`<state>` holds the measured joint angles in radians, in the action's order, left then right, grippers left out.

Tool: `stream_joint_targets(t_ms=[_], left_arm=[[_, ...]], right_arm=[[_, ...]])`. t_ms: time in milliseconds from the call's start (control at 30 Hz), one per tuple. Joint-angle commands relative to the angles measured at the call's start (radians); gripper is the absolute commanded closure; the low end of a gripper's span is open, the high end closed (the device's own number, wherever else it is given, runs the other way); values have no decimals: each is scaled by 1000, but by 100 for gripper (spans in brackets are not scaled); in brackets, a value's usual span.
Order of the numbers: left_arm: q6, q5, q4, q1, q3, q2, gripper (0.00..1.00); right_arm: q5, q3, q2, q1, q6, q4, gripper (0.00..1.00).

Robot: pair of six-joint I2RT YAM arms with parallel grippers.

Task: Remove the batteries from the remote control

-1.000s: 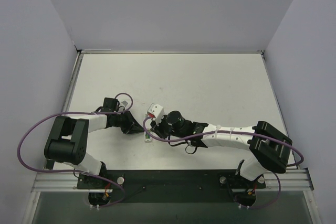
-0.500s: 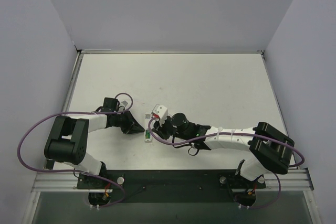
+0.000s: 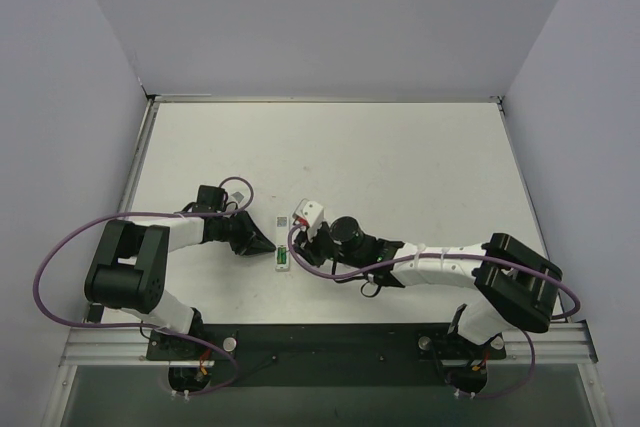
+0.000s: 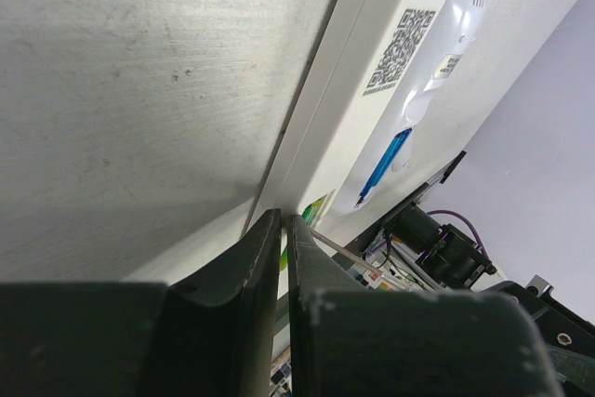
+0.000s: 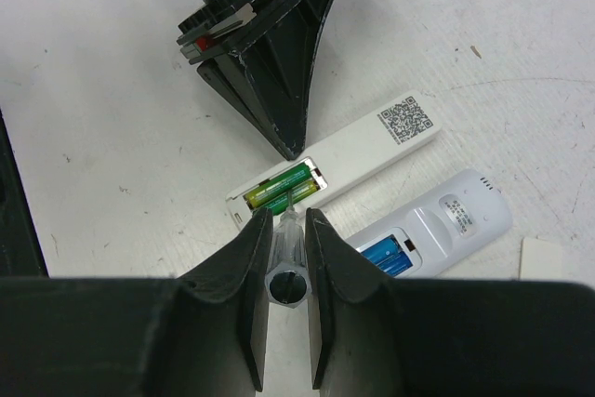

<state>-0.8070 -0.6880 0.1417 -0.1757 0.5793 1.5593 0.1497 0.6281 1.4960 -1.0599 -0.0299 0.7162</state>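
Observation:
A slim white remote [image 5: 367, 151] lies face down with its compartment open on two green batteries [image 5: 279, 186]. A rounder white remote [image 5: 465, 220] beside it shows two blue batteries [image 5: 383, 256]. My right gripper [image 5: 288, 216] is shut on a clear-handled tool [image 5: 287, 281], and the tool's thin tip rests at the green batteries. My left gripper [image 5: 290, 151] is shut, with its tip pressed on the slim remote's long edge. The left wrist view shows that gripper [image 4: 282, 218], the slim remote [image 4: 353, 90] and a blue battery [image 4: 383, 163]. The top view shows the slim remote [image 3: 283, 247] between both grippers.
A small white card [image 5: 558, 258] lies right of the rounder remote. The black mounting rail [image 3: 330, 342] runs along the table's near edge. Grey walls [image 3: 100, 97] close in the left, back and right sides.
My right arm has drawn slightly right and toward the near edge with the tool. The left arm and the slim remote have stayed put.

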Motion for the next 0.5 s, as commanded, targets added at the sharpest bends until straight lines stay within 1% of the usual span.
stream_joint_targets(t_ms=[0,467], left_arm=[[31,139,36,-47,-27,61,84],[26,140,29,-48,-30,74,84]], right_arm=[[54,-74,58,-3,-45,-181,100],[50,-131,55,-3,-70,-87,100]])
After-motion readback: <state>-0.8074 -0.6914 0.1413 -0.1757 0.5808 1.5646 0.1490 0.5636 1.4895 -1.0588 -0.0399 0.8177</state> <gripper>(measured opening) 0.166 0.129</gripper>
